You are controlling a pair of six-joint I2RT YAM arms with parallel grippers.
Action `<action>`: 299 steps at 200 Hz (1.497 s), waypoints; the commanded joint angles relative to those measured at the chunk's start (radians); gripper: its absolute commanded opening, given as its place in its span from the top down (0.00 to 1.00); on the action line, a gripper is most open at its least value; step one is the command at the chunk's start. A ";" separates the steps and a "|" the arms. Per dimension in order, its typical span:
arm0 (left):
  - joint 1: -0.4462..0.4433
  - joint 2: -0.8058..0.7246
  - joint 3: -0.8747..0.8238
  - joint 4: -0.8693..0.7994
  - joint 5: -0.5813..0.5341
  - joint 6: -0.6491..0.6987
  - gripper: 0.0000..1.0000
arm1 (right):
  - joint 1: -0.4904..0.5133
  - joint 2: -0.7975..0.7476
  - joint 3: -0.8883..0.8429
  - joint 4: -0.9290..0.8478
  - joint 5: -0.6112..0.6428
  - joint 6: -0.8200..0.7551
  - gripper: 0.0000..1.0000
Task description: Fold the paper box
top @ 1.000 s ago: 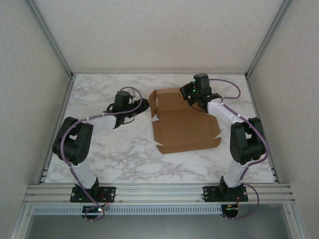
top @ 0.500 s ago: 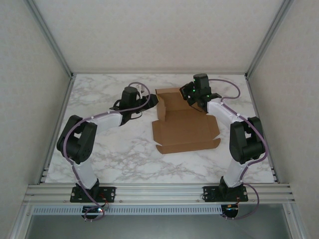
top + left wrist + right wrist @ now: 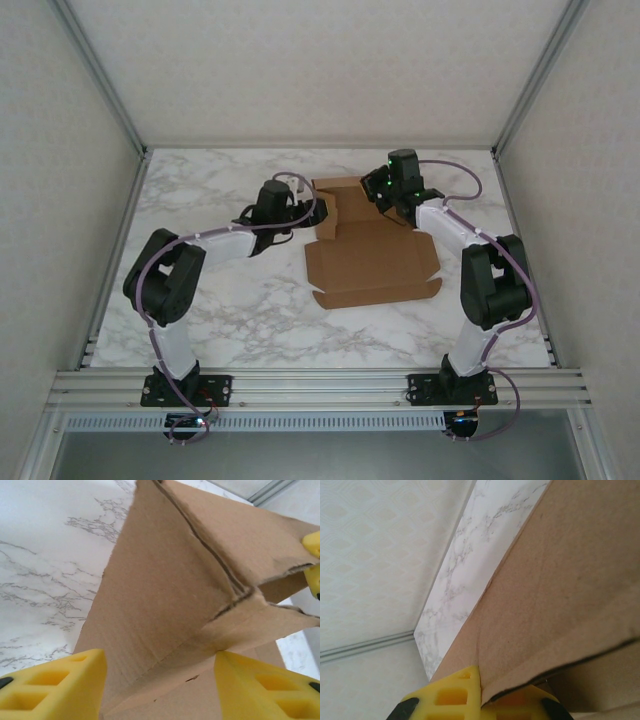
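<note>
The paper box [image 3: 375, 262], a brown cardboard sheet, lies flat at the table's middle right, with its rear panel [image 3: 345, 195] raised. My left gripper [image 3: 317, 209] is at the box's rear left corner, open. In the left wrist view its yellow fingers [image 3: 55, 685] straddle a folded side flap [image 3: 165, 595] without pinching it. My right gripper [image 3: 386, 201] is shut on the raised rear panel's right part. The right wrist view shows the cardboard edge [image 3: 545, 670] clamped between its yellow pads [image 3: 462, 692].
The marble table [image 3: 220, 310] is bounded by an aluminium frame rail [image 3: 320, 382] at the near edge and white walls on the other sides. Both arm bases stand at the near rail.
My left arm has moved slightly to the right, and its open gripper now straddles the box's rear left flap. The right gripper has kept its hold in place.
</note>
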 commanded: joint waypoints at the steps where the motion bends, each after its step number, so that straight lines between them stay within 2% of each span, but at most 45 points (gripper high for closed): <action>1: -0.024 0.011 -0.021 0.033 -0.103 0.115 0.41 | 0.005 -0.038 -0.043 -0.006 -0.028 -0.008 1.00; 73: -0.077 0.013 -0.075 0.124 -0.280 0.218 0.43 | 0.008 -0.112 -0.138 0.042 -0.040 0.008 1.00; 131: -0.111 -0.002 -0.145 0.221 -0.419 0.244 0.44 | 0.019 -0.169 -0.235 0.088 -0.029 0.017 1.00; 200: -0.142 0.015 -0.155 0.261 -0.501 0.242 0.44 | 0.038 -0.216 -0.287 0.098 -0.002 0.030 1.00; 261: -0.192 0.031 -0.159 0.282 -0.643 0.235 0.45 | 0.103 -0.250 -0.356 0.126 0.148 0.021 1.00; 299: -0.193 0.020 -0.197 0.310 -0.669 0.217 0.46 | 0.118 -0.287 -0.431 0.181 0.251 -0.060 1.00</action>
